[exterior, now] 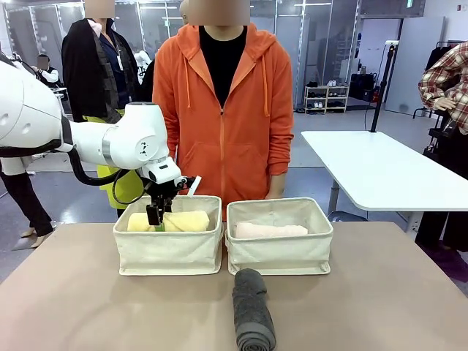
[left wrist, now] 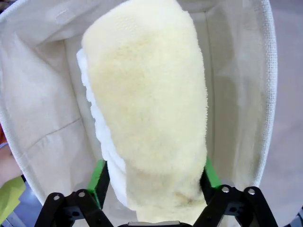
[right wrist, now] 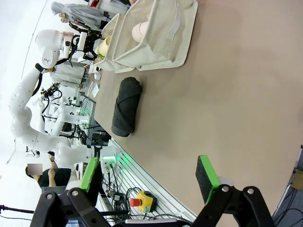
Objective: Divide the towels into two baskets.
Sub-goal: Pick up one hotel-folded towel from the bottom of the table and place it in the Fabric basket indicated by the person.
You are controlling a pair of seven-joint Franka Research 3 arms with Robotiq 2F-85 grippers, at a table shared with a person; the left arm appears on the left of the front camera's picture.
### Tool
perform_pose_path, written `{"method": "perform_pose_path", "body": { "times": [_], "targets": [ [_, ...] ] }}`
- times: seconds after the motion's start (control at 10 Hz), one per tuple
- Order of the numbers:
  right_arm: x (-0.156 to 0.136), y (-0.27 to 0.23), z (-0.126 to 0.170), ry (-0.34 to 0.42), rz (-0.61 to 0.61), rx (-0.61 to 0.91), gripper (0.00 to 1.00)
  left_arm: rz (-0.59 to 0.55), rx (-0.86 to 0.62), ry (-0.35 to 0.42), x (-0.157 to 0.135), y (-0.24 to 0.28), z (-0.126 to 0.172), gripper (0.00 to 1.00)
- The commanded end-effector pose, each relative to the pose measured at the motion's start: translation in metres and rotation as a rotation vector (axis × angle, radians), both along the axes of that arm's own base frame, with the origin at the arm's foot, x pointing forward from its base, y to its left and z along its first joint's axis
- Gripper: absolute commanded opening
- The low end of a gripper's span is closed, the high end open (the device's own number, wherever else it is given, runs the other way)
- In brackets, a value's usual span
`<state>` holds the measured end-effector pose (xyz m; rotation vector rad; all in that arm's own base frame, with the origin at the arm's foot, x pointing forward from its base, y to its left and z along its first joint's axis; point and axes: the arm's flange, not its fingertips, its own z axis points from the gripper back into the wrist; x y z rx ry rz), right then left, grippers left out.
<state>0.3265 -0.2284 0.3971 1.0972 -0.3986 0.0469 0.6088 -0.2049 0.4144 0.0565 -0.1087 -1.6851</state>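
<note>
Pale yellow towel (left wrist: 147, 109) is being released by the left claw (left wrist: 154, 168), lying against the white towel (left wrist: 102, 137) inside the left basket (exterior: 168, 252). Pale pink towel (exterior: 270, 230) is resting in the right basket (exterior: 281, 256); dark grey towel (exterior: 252, 311) is lying on the surface (exterior: 380, 292) in front. Right claw (right wrist: 147, 165) is hanging wide open, empty.

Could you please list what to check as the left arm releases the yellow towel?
1. The left gripper is opening around the yellow towel: ok.
2. That towel is inside the left basket, above the white towel: ok.
3. The right basket, holding the pink towel, has room: ok.
4. The dark grey towel lies free on the table: ok.
5. The right gripper is open, empty: ok.
6. Person, hands clear of baskets: cannot tell.
</note>
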Motion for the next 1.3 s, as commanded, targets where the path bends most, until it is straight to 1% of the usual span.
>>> {"method": "perform_pose_path", "body": {
  "times": [0.0,0.2,0.3,1.2],
  "targets": [
    [-0.002,0.001,0.002,0.0,0.006,-0.002,1.0,0.036,-0.025,0.017,-0.001,0.004,0.01,1.0],
    [-0.002,0.001,0.002,0.0,0.006,-0.002,1.0,0.071,-0.065,0.019,-0.011,0.009,0.026,1.0],
    [-0.002,0.001,0.002,0.0,0.006,-0.002,1.0,0.021,-0.014,-0.001,0.0,0.002,0.006,1.0],
    [-0.002,0.001,0.002,0.0,0.006,-0.002,1.0,0.021,-0.014,-0.001,0.0,0.002,0.006,1.0]
  ]
}}
